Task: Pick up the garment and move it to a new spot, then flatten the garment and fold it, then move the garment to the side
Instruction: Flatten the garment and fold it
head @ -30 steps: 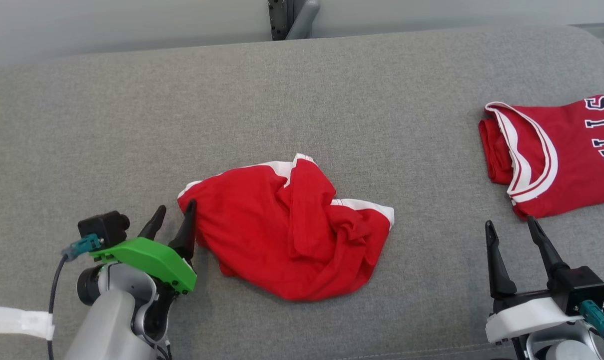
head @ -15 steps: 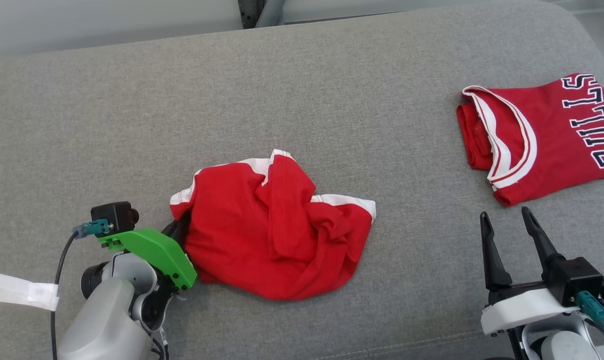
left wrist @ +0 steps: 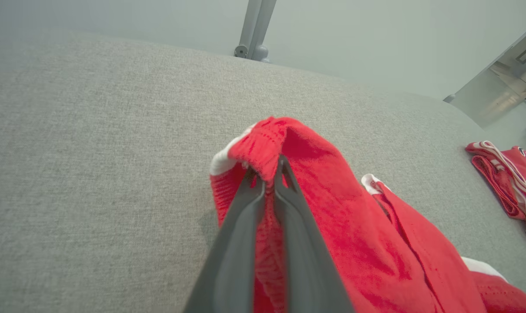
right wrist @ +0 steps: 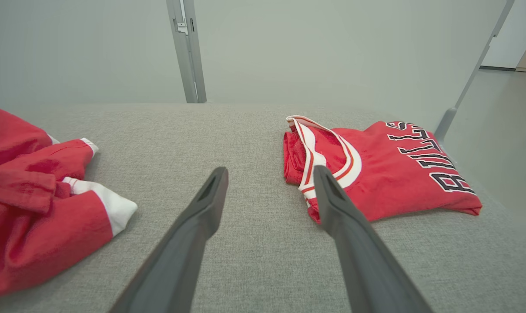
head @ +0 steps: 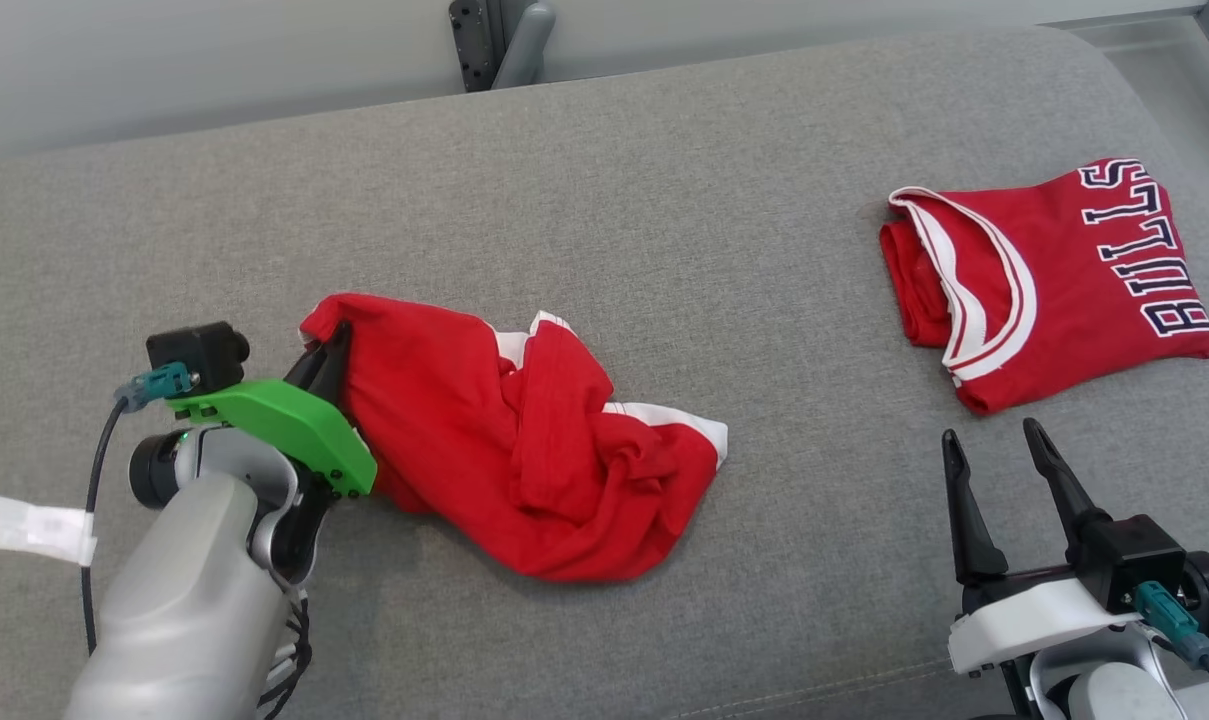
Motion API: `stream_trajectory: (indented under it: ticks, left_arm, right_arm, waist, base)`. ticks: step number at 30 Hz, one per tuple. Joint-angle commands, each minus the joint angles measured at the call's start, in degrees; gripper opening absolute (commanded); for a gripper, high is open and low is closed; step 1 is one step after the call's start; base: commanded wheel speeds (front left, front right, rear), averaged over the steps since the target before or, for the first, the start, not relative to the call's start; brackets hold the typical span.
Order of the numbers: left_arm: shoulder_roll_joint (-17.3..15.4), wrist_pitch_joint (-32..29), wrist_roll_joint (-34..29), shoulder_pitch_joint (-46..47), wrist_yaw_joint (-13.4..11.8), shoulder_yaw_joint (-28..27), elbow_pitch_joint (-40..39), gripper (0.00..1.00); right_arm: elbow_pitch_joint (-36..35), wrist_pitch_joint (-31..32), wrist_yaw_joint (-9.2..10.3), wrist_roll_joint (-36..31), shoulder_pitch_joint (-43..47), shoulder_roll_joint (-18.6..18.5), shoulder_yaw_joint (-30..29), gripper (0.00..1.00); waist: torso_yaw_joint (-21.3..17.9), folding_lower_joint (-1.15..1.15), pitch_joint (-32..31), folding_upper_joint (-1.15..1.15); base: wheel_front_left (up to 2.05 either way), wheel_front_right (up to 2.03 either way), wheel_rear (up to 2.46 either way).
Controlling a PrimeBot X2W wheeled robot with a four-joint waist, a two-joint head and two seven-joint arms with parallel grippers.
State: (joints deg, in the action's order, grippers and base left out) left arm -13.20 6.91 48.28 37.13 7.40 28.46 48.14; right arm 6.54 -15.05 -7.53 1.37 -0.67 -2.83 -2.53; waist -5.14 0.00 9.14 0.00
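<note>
Nearest, the left gripper [head: 326, 352] has its jaws clamped on a raised corner of the crumpled red garment [head: 524, 450], whose bulk lies on the middle of the grey cushion [head: 664, 200]. The right gripper [head: 991, 435] waits, jaws apart and empty. The pinch looks thin, so a quick lift could let the cloth slip. A long carry rightward might disturb the folded jersey [head: 1064, 290] beyond.

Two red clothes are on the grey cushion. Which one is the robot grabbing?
Look at the grey cushion. Near its middle lies the crumpled red garment, its corner pinched in the left gripper. Unlike the folded jersey on the right, it shows no lettering.
</note>
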Motion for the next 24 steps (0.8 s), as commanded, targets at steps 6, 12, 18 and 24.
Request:
stream_trajectory:
  ticks: [6, 12, 18, 24]
  left_arm:
    - [2.2, 4.1, -2.8, 8.0, 0.1, 1.9, 1.7, 0.0]
    - [4.8, 6.3, -5.0, 15.0, 0.1, 3.2, 1.9, 0.0]
    - [7.2, 8.1, -8.1, 20.9, -1.6, 2.2, -1.1, 0.0]
    - [8.6, 8.2, -13.4, 13.0, -1.8, -1.2, -14.0, 0.0]
  right_arm:
    - [0.6, -0.2, 0.09, 0.3, 0.2, -0.1, 0.8, 1.0]
    - [0.6, -0.2, 0.09, 0.6, 0.6, -0.1, 1.0, 1.0]
    - [0.6, -0.2, 0.09, 0.8, 1.3, -0.1, 0.6, 1.0]
    - [0.3, -0.2, 0.09, 1.1, 1.8, -0.1, -0.3, 1.0]
  waist:
    - [-2.9, 0.0, -2.6, 0.0]
    - [-4.5, 0.0, -3.3, 0.0]
    - [-5.8, 0.0, -3.9, 0.0]
    - [-5.9, 0.0, -4.4, 0.0]
  base:
    - [0.0, 0.0, 0.0]
    - [0.0, 0.0, 0.0]
    - [0.0, 0.0, 0.0]
    - [0.0, 0.0, 0.0]
